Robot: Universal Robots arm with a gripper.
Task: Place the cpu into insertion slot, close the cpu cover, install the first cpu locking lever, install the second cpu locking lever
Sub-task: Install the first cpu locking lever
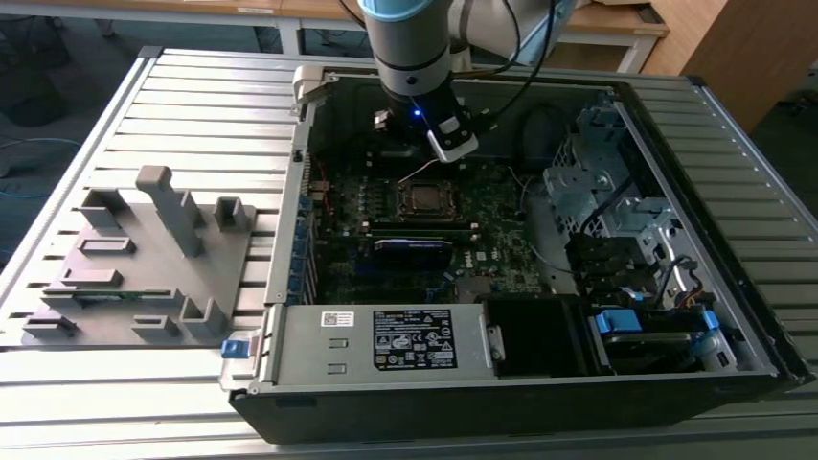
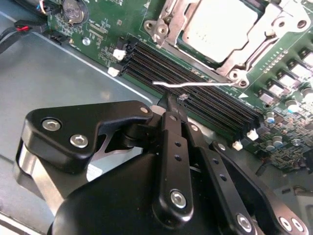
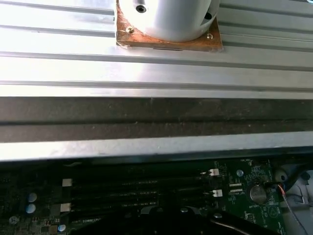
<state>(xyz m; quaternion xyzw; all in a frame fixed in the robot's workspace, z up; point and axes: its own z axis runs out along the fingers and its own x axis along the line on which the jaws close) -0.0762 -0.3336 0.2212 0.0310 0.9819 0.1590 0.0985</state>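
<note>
**Robot fingers at a raised locking lever inside an open computer case**

In the second wrist view, the black fingers [image 2: 169, 111] are clenched tip to tip. They sit just under the free end of a thin wire locking lever [image 2: 195, 84] and are not seen to grip it. The lever stands clear of the board, above the long black memory slots [image 2: 215, 105].

Just past the slots, the cpu [image 2: 220, 27] lies seated with its dull silver top showing. The cpu cover [image 2: 257, 36] is folded down around it as a metal frame.

In the exterior view, the insertion slot [image 1: 422, 198] sits near the middle of the green motherboard [image 1: 499, 264]. There are memory slots close by on its near and far sides. The arm [image 1: 409, 38] reaches down from the far side.

The computer case [image 1: 511, 402] lies on its side with its top open, and its walls ring the board.
- A labelled power supply [image 1: 409, 340] fills the near edge.
- A metal drive cage [image 1: 595, 182] with cables crowds the exterior view's right.
- The case wall on the exterior view's left is close to the board.

The case rests on a slatted aluminium desk [image 1: 205, 86]. A grey fixture [image 1: 141, 259] with upright pegs lies beside it on the exterior view's left. In the first wrist view, a white cylinder on a copper-coloured plate [image 3: 166, 41] stands on the slats beyond the case. Wooden furniture [image 1: 735, 48] stands in the room behind.
</note>
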